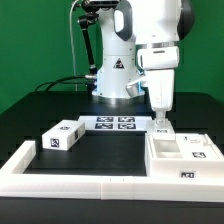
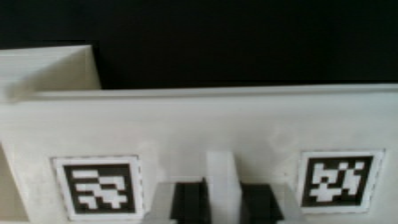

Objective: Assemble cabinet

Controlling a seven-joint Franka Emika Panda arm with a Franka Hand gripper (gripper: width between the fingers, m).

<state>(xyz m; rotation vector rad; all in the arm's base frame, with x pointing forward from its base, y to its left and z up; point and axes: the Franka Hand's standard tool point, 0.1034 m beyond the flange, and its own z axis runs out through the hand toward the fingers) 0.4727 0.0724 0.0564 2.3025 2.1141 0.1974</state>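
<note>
The cabinet (image 1: 186, 155) is a large white box with inner compartments and square tags, lying at the exterior view's right. My gripper (image 1: 161, 126) points straight down onto a separate door panel at its far left end. In the wrist view the white door panel fills the lower part of the picture, with a tag (image 2: 98, 186) on one side and another tag (image 2: 340, 180) on the other. My gripper (image 2: 219, 205) has its two dark fingers (image 2: 183, 202) pressed against both sides of the thin upright white handle of the door panel. The jaws are shut on that handle.
A small white tagged block (image 1: 62, 135) lies at the exterior view's left. The marker board (image 1: 113, 123) lies in front of the robot's base. A long low white border rail (image 1: 80, 184) runs along the front and up the left side.
</note>
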